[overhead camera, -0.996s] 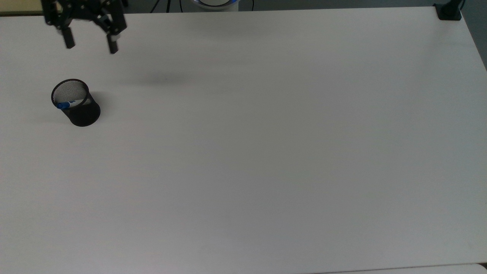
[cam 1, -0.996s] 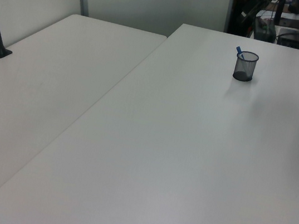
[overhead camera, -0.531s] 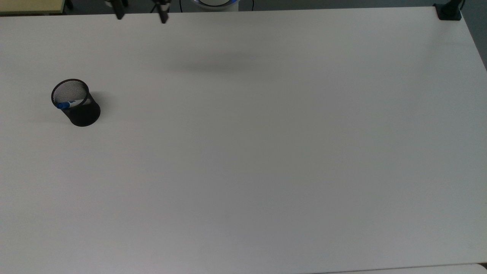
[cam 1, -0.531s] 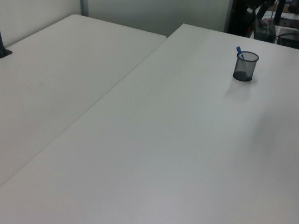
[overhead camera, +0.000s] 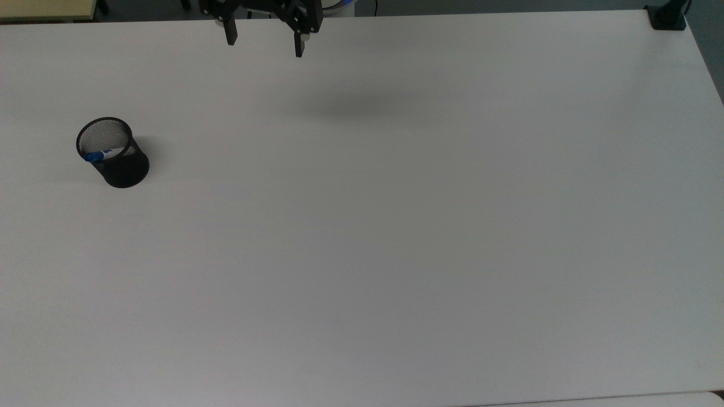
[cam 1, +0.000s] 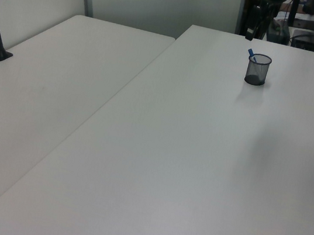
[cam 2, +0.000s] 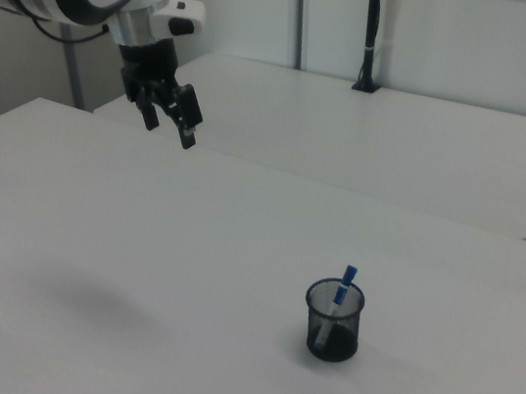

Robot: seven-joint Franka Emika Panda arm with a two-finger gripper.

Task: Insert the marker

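Near table edge, gripper aloft

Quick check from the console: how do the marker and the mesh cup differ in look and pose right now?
The marker is slim, white-barrelled with a blue cap; the mesh cup is wide, black and see-through. The marker leans tilted against the rim, its cap poking above it; the cup stands upright on the table. The marker is contained; the cup contains it. Both sit apart from the open gripper.

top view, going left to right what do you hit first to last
mesh cup holding the marker → gripper, open, hanging over the table's far edge → black clamp at the corner
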